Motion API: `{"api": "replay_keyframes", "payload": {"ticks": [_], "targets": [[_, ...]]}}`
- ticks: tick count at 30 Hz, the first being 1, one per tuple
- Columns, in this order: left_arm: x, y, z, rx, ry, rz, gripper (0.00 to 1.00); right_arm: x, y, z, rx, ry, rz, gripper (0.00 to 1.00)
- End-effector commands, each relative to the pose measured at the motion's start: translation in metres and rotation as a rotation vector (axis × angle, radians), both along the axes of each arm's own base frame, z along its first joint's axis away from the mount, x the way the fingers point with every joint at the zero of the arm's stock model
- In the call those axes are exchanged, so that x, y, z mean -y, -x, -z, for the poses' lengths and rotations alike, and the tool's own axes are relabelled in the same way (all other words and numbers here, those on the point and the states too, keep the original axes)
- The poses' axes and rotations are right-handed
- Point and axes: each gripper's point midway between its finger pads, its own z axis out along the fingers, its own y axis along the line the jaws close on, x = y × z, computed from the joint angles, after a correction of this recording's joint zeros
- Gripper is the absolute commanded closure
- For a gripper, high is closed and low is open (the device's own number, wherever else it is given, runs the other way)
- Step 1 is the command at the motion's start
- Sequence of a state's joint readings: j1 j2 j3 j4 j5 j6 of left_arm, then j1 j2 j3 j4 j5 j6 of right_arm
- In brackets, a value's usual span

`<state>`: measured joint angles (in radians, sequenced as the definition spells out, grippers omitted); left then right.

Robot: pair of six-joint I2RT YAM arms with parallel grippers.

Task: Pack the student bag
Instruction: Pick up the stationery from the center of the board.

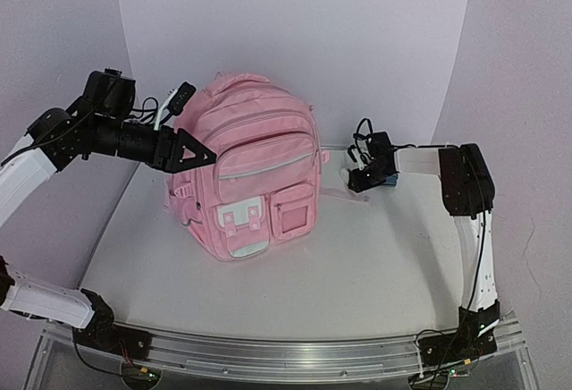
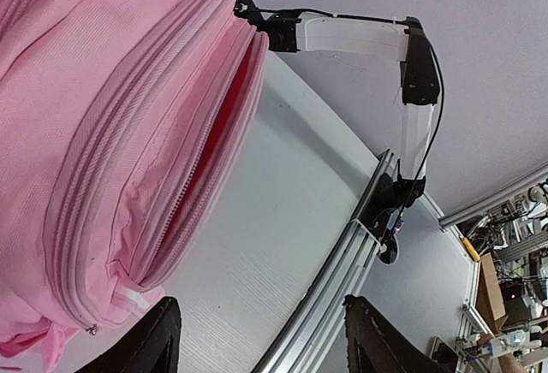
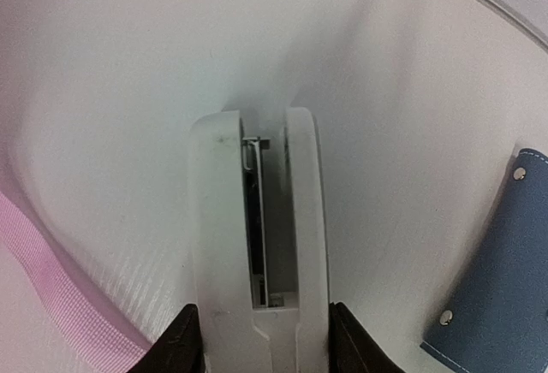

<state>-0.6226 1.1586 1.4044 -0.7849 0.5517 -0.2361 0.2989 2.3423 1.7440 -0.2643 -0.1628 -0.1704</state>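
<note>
The student bag [image 1: 250, 171] stands upright mid-counter [image 1: 357, 265], nearer the far edge, its main zip gaping on red lining [image 2: 224, 125]. The left gripper [image 1: 198, 151] hovers at the bag's upper left side, jaws apart and empty. Toward the far right corner, the right gripper [image 3: 261, 339] is clamped on a white stapler-like object [image 3: 257, 219] — a blue riveted case [image 3: 501, 279] lies just beside.

**One wide view, two close ones**

The top camera sits high behind the arm bases [image 1: 465, 332], looking forward and down over the whole table [image 1: 357, 265] from afar. The left wrist camera, rolled sideways, looks past the spread left gripper [image 2: 261, 304], close along the pink backpack [image 2: 103, 133], to the right arm [image 2: 360, 35], which the top view also shows. The right wrist camera faces the table very near, the right gripper [image 3: 261, 313] clamping a white stapler [image 3: 257, 176].
</note>
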Motion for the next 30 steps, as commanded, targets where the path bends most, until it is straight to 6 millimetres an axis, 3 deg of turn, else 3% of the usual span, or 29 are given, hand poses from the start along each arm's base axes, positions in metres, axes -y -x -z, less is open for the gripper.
{"api": "replay_keyframes", "payload": {"ticks": [1, 5, 9, 15, 22, 26, 30], "targets": [[0.005, -0.009, -0.038, 0.190, 0.003, -0.036, 0.36, -0.003, 0.007, 0.017, -0.064, 0.014, -0.032, 0.60], [0.015, -0.011, -0.054, 0.254, 0.022, -0.022, 0.37, -0.004, 0.009, 0.010, -0.062, 0.001, -0.026, 0.77], [0.036, -0.013, -0.051, 0.285, -0.017, 0.006, 0.38, -0.004, 0.009, -0.028, -0.017, -0.039, 0.002, 0.89], [0.056, -0.016, -0.044, 0.336, -0.056, 0.022, 0.43, -0.003, 0.021, -0.117, 0.096, -0.130, 0.044, 0.94], [0.061, -0.031, -0.021, 0.324, -0.137, -0.002, 0.44, -0.015, 0.056, -0.220, 0.215, -0.294, -0.002, 0.94], [0.059, -0.036, -0.014, 0.335, -0.157, -0.022, 0.45, -0.035, 0.086, -0.277, 0.272, -0.403, -0.069, 0.95], [0.062, -0.030, -0.008, 0.315, -0.149, 0.010, 0.47, -0.068, 0.125, -0.328, 0.334, -0.468, -0.185, 0.96]]}}
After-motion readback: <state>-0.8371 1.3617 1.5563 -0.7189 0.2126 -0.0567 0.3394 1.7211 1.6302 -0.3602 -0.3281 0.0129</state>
